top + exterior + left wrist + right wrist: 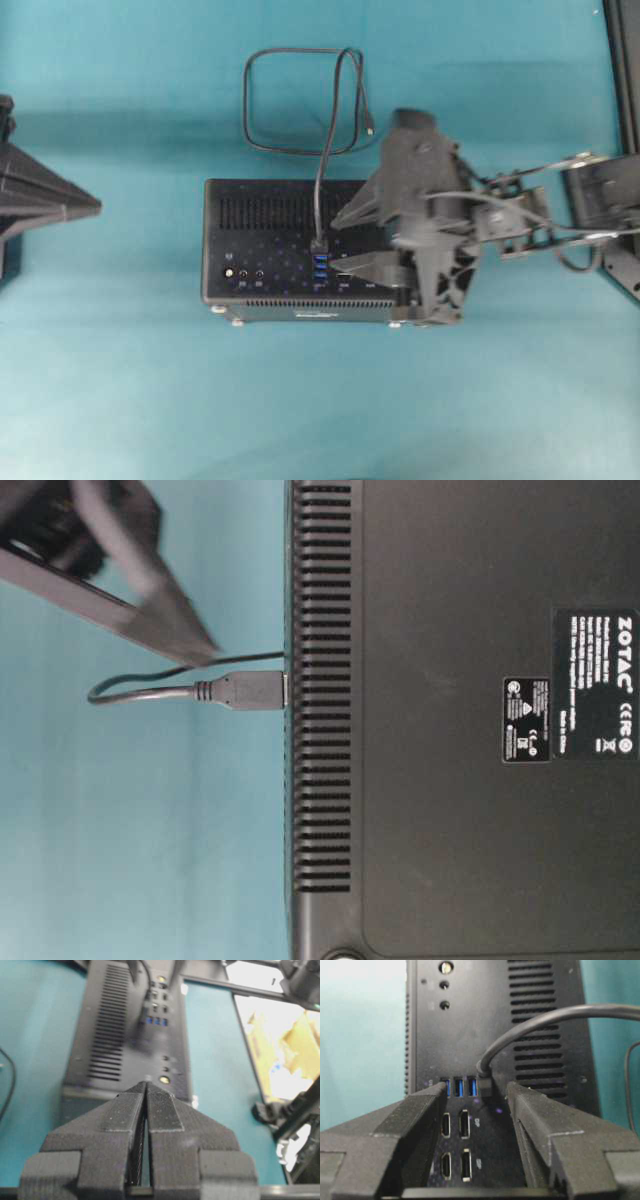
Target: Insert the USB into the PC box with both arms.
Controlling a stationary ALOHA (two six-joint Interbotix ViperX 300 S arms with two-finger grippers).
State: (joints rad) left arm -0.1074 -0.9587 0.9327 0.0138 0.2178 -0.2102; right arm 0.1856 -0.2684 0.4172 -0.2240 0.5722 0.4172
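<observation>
The black PC box (270, 240) lies flat on the teal table with its port panel facing up. The USB plug (319, 245) sits in a port beside the blue ports, and its thin cable loops away behind the box (300, 100). In the table-level view the USB plug (245, 691) meets the box's panel (480, 730). My right gripper (476, 1089) hovers open over the panel, one finger on each side of the plug (485, 1085), holding nothing. My left gripper (146, 1085) is shut and empty, well to the left of the box (95, 207).
The cable's small free-end connector (371, 130) rests on the table behind the box. A black frame post (622, 60) stands at the far right edge. The right arm's body (440, 240) covers the box's right end.
</observation>
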